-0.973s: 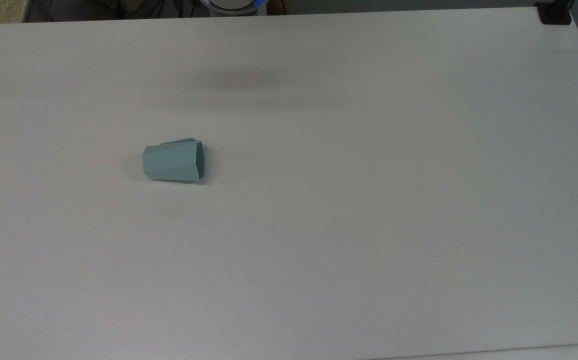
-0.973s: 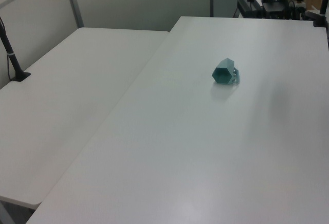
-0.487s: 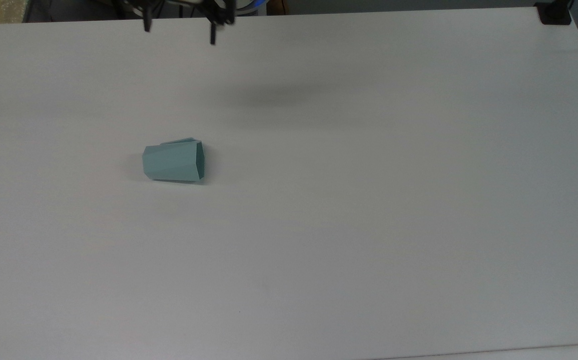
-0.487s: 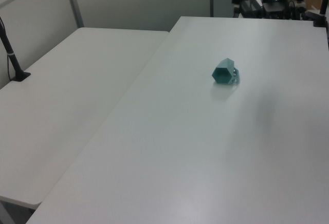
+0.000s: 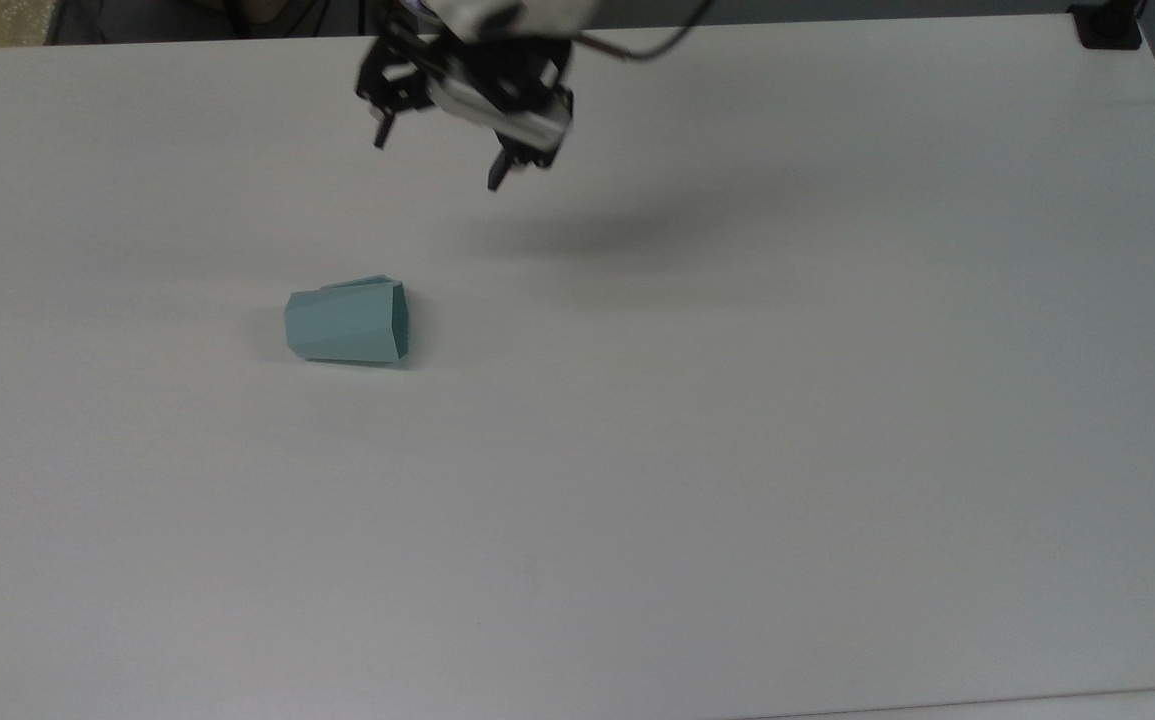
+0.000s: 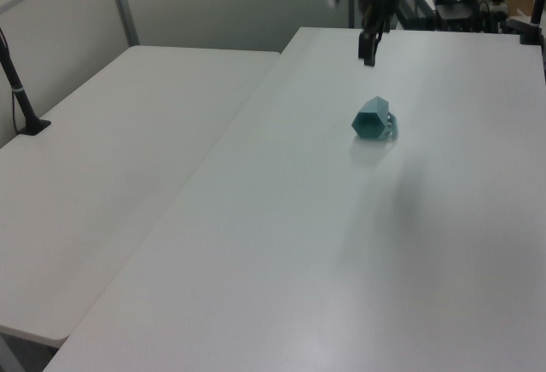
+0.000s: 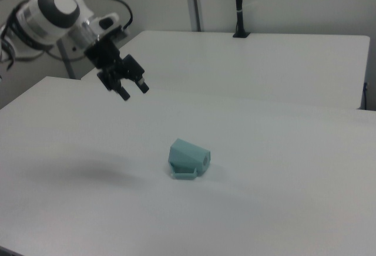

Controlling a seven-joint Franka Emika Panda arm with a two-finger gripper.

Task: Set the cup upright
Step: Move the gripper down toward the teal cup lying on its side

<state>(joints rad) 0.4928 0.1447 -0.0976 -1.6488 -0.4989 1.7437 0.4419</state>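
The pale teal cup (image 5: pixel 347 322) lies on its side on the white table (image 5: pixel 737 420), its wide polygonal rim facing the top view's right and its handle toward the top view's top. In the left view the cup (image 6: pixel 373 120) shows a hexagonal end; in the right view the cup (image 7: pixel 188 155) has its handle low against the table. My gripper (image 5: pixel 436 162) hangs open and empty in the air, above the table and apart from the cup, toward the top view's upper right of it. The gripper (image 7: pixel 134 93) is up and left of the cup in the right view, and the gripper (image 6: pixel 368 56) is above it in the left view.
A second white table (image 6: pixel 128 142) adjoins on the left view's left, with a black post (image 6: pixel 21 99) clamped to it. A black clamp (image 5: pixel 1107 28) sits at the table's corner at the top view's upper right. The arm's shadow (image 5: pixel 587 235) falls right of the cup.
The arm has come in from the top view's upper edge, and the open gripper has moved down and right toward the cup. The cup has not moved.
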